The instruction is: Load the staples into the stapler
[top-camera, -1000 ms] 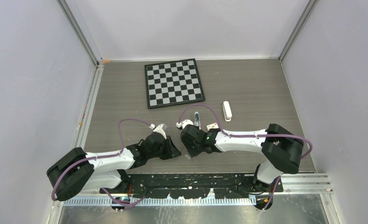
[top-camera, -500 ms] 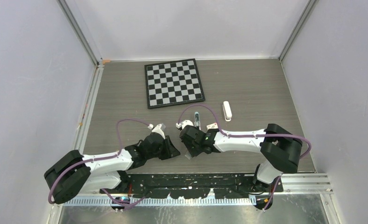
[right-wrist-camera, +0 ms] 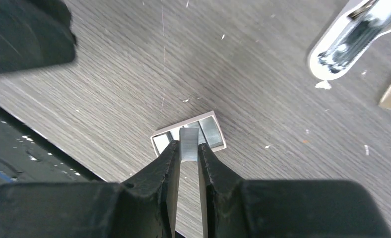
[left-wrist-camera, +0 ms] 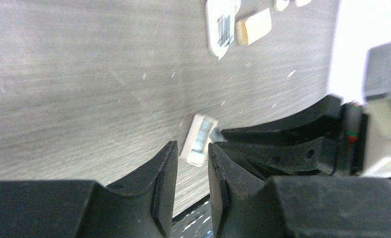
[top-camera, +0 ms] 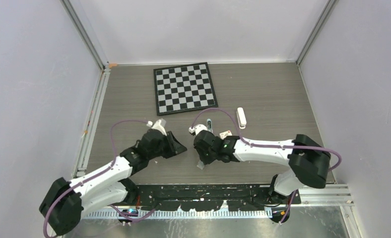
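Observation:
My right gripper [right-wrist-camera: 188,146] is shut on a short strip of silvery staples [right-wrist-camera: 189,141], just above a small white box [right-wrist-camera: 158,138] that holds more strips. In the top view the right gripper [top-camera: 201,159] is near the table's front edge, over that box [top-camera: 200,165]. The stapler [right-wrist-camera: 350,37] lies open on the table, white with its metal channel facing up. It is beyond the box [top-camera: 209,125]. My left gripper [left-wrist-camera: 191,146] is slightly open with nothing between its fingers. It points at the box [left-wrist-camera: 198,139] from the left [top-camera: 178,146].
A chessboard [top-camera: 185,88] lies at the back. A white bar-shaped piece [top-camera: 240,117] rests right of the stapler. A small tan card piece [top-camera: 226,134] sits beside the right wrist. The black base rail [top-camera: 208,191] runs along the near edge.
The left arm has swung up and left, away from the right gripper, and its jaws have parted a little. The right jaws have narrowed onto the staple strip.

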`<move>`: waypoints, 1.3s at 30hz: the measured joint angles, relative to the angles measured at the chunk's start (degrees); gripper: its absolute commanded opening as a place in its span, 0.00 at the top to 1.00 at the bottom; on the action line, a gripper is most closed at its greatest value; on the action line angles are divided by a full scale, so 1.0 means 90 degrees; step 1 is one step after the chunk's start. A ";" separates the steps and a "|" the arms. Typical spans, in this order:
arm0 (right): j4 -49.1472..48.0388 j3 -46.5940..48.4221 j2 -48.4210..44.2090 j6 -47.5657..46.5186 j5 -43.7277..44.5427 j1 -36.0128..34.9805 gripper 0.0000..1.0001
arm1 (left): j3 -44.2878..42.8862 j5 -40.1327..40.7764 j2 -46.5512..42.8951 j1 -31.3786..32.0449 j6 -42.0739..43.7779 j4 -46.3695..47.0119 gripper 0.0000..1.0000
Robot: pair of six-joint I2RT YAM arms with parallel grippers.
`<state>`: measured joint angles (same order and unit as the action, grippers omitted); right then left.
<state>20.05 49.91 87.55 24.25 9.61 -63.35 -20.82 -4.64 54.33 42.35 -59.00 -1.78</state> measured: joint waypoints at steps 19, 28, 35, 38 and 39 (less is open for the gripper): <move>0.0075 -0.0622 -0.1154 0.0189 -0.0896 0.2057 0.76 | -0.0891 -0.1790 -0.0729 -0.1761 0.0651 -0.1467 0.66; 0.1676 -0.0532 -0.1372 0.0525 0.0801 0.2033 0.75 | -0.0891 -0.1797 -0.0716 -0.1761 0.0937 -0.1792 0.66; 0.2885 0.0512 -0.0236 0.0981 0.2008 0.1406 0.71 | -0.0891 -0.1753 -0.0850 -0.1761 0.1117 -0.2033 0.66; 0.3337 0.1219 0.0442 0.1154 0.2412 0.0840 0.65 | -0.0891 -0.1705 -0.0906 -0.1761 0.1171 -0.2108 0.66; 0.3410 0.1428 0.0593 0.1183 0.2475 0.0656 0.64 | -0.0891 -0.1693 -0.0911 -0.1761 0.1190 -0.2125 0.66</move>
<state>50.74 62.76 92.88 34.89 31.88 -57.45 -28.84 -19.88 46.13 26.50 -48.29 -20.91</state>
